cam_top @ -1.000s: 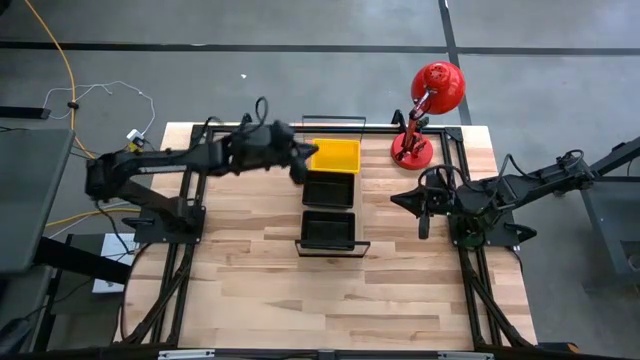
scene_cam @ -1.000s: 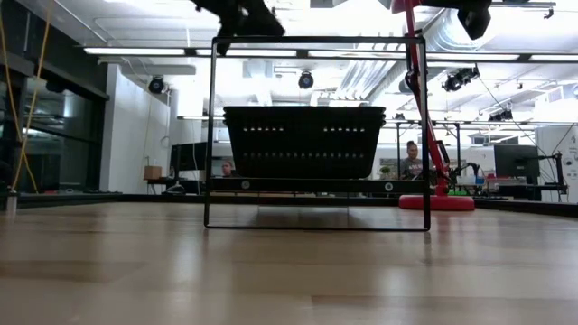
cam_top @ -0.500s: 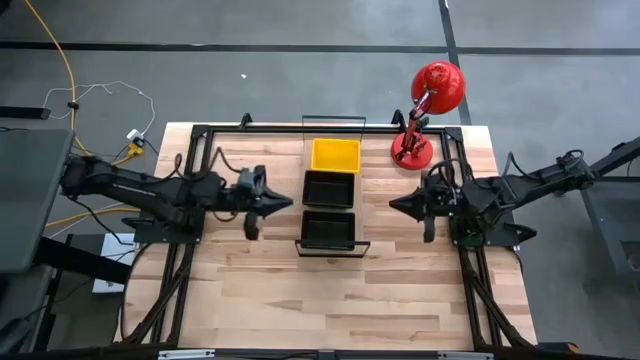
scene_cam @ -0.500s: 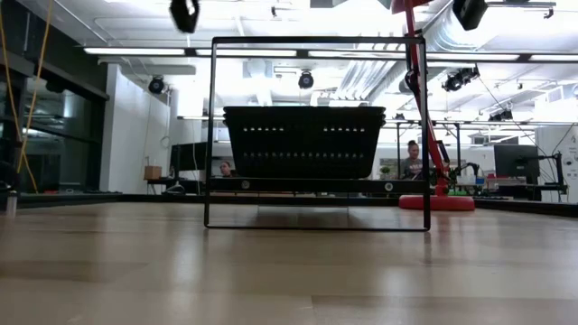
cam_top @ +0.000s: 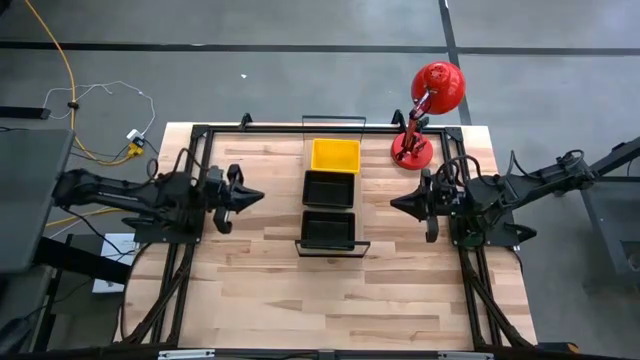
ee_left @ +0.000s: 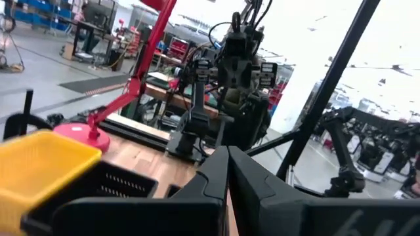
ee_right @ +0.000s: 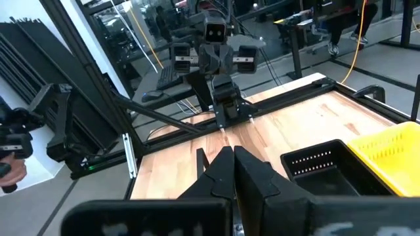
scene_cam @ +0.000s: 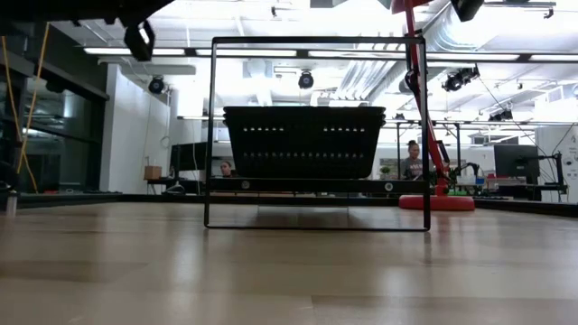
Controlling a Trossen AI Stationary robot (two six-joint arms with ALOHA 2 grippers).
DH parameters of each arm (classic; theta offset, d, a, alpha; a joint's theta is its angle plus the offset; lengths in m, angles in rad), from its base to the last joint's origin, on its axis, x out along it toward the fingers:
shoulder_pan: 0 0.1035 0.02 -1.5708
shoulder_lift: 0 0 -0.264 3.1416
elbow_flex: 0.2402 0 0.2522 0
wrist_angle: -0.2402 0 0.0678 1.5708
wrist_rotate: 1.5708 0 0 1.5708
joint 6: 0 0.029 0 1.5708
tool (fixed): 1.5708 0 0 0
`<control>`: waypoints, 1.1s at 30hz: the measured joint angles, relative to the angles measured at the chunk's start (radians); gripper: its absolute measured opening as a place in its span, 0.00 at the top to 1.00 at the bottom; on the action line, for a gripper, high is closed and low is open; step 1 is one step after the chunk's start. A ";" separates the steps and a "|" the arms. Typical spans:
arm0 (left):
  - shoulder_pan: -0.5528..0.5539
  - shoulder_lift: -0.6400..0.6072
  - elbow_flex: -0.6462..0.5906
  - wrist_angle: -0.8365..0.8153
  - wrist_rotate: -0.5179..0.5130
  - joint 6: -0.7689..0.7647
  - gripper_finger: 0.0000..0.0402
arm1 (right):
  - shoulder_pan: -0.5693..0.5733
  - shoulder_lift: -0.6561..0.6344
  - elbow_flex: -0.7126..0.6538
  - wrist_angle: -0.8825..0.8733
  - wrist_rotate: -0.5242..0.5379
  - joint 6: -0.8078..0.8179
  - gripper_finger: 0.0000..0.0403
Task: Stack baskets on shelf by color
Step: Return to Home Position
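The left arm (cam_top: 130, 190) has pulled away from the shelf (cam_top: 333, 119). A second ago its jaws hung over the yellow basket (cam_top: 335, 155) at the shelf end nearest the red lamp (cam_top: 425, 110). Half a second ago they were partway back, and now they sit over the left side of the bench (cam_top: 250, 280), well apart from the shelf and pointing toward it. In the left wrist view the left jaws are closed together and hold nothing. The right arm (cam_top: 500, 195) has shifted only slightly, and waits over the right side of the bench with the right jaws likewise pressed together and empty. The baskets have not stirred through the retreat. Yellow stays at one end, with a black basket (cam_top: 329, 188) just beside it in the middle of the shelf and another black basket (cam_top: 328, 228) at the other end. From straight above, how many are nested in each spot cannot be counted, and the low view shows only the black ones (scene_cam: 304, 140), sitting square on the board. Nothing lies loose on the bench, so the sorting looks finished — what remains seems only to be the left arm settling into rest. No brand, label or writing can be read on the baskets, the shelf or the lamp — the boxes on the arms' wrists show nothing legible either.
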 joint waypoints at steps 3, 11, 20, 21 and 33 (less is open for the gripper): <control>-0.043 -0.039 -0.047 0.004 -0.041 -0.026 1.00 | 0.000 -0.001 0.000 0.000 0.000 0.000 1.00; -0.131 -0.099 -0.201 0.104 -0.145 -0.021 1.00 | 0.000 -0.001 0.000 -0.025 -0.029 -0.003 1.00; -0.033 -0.200 -0.306 0.122 -0.059 0.020 1.00 | 0.000 -0.019 0.000 -0.044 -0.058 -0.015 1.00; -0.013 -0.211 -0.309 0.113 -0.036 0.015 1.00 | 0.000 -0.026 0.000 -0.044 -0.057 -0.024 1.00; 0.098 -0.294 -0.317 -0.066 0.076 -0.031 1.00 | 0.000 -0.114 0.000 -0.061 -0.037 -0.031 1.00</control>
